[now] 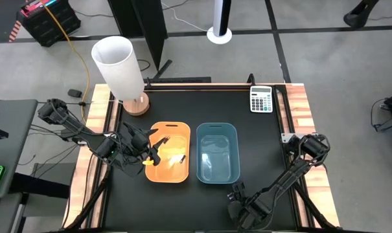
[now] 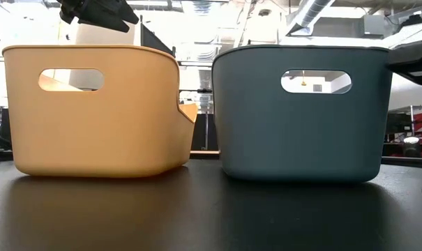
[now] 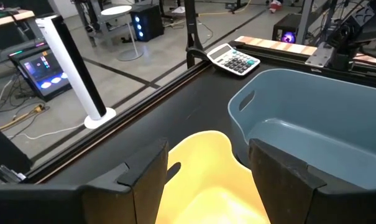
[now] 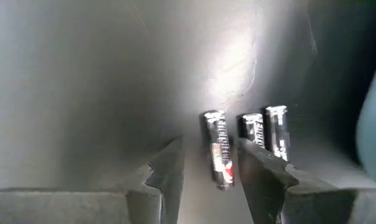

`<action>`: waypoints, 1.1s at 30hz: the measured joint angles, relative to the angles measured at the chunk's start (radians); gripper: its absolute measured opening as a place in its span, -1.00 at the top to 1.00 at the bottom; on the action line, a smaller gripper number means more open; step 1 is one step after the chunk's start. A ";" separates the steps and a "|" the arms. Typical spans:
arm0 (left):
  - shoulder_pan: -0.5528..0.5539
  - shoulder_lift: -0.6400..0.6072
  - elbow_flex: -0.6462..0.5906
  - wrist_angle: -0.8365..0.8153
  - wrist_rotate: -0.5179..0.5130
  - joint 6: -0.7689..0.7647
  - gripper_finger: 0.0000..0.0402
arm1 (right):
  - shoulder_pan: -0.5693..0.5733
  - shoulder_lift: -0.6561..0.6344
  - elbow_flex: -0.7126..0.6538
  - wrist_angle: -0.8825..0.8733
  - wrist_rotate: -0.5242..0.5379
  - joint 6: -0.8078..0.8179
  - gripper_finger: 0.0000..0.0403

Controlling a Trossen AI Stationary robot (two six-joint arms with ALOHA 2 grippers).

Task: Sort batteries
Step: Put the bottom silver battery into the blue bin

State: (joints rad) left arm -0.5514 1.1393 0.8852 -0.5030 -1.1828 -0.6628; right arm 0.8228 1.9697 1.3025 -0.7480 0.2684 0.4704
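On the black counter (image 1: 260,139) we see the orange bin (image 1: 168,161) beside the blue bin (image 1: 216,153), our left end effector (image 1: 153,153) spread wide and empty over the orange one, and our right end effector (image 4: 209,165) open astride one of three dark batteries (image 4: 217,148)

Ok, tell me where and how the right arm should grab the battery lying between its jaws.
Grip the battery across the middle of its slim barrel, coming straight down from above. It lies flat on the table, lengthwise between the open jaws of the right gripper, so they would likely close on its round sides. Two more batteries lie close beside it; keep that finger between them.
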 joint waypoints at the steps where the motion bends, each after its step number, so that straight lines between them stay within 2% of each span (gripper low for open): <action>1: 0.000 0.000 0.000 0.000 0.000 0.000 -0.08 | -0.001 0.000 0.000 0.000 -0.005 0.000 0.19; 11: 0.000 0.000 0.000 -0.003 0.000 0.000 -0.08 | -0.014 0.019 0.002 0.042 -0.013 0.000 0.25; 27: 0.000 0.000 0.000 -0.007 0.000 0.001 -0.08 | -0.013 0.041 0.003 0.061 -0.035 0.015 0.78; 33: 0.000 0.000 0.000 -0.007 0.000 0.001 -0.08 | -0.003 0.042 0.002 0.069 -0.033 0.019 0.88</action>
State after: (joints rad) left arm -0.5514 1.1393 0.8849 -0.5102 -1.1828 -0.6621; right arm 0.8196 2.0121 1.3045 -0.6790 0.2354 0.4896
